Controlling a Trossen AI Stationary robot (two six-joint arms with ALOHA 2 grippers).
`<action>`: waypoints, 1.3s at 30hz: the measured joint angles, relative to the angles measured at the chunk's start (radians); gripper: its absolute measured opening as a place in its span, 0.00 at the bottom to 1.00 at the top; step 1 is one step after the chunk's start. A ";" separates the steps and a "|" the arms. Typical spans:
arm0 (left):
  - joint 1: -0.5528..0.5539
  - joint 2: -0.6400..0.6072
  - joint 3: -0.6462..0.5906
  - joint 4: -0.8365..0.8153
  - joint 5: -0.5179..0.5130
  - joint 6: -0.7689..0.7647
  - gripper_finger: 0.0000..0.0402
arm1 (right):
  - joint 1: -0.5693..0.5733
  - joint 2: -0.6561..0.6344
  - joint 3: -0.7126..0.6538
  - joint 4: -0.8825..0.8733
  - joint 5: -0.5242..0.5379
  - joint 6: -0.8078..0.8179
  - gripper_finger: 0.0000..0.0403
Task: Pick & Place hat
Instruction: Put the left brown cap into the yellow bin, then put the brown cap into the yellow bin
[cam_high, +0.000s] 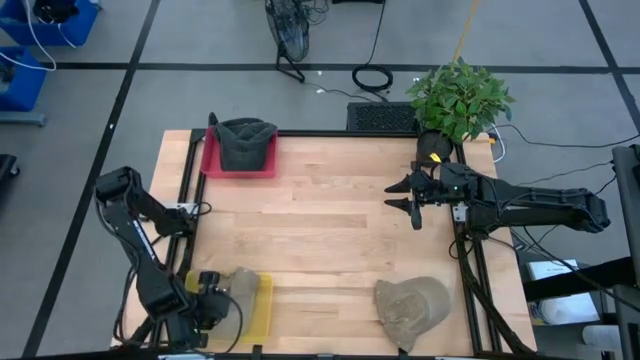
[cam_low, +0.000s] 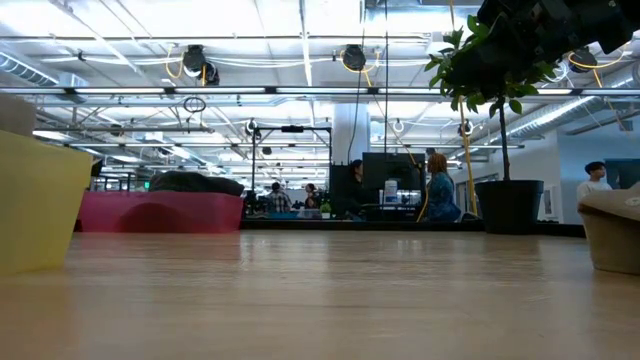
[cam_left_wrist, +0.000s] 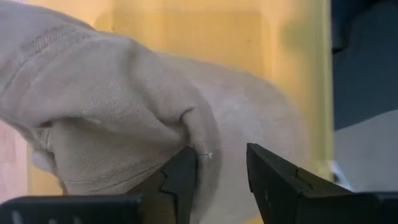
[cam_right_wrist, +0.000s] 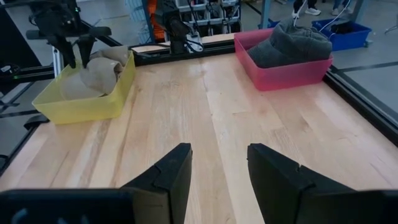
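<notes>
Inside the yellow bin (cam_high: 262, 305), a crumpled tan hat (cam_left_wrist: 118, 106) meets the left gripper (cam_left_wrist: 221, 168).

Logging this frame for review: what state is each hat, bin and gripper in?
Left gripper: over the yellow bin, fingers around a fold of the tan hat.
Tan hat: crumpled in the yellow bin.
Dark hat: lying in the pink bin.
Loose tan hat: lying on the table.
Right gripper: open, empty, above the table.

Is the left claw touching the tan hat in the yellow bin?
Touching. In the left wrist view, the tan hat has fabric pressed against one finger of the left claw.
</notes>
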 joint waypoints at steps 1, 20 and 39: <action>0.005 -0.011 0.006 0.000 0.009 -0.002 0.37 | 0.000 0.000 0.000 0.000 0.000 0.004 0.35; 0.229 -0.110 0.122 0.025 -0.392 0.220 0.37 | 0.000 0.000 0.000 -0.016 -0.003 0.030 0.35; 0.592 -0.110 0.111 0.303 -0.367 0.552 0.37 | 0.000 0.000 0.000 -0.027 -0.004 0.037 0.35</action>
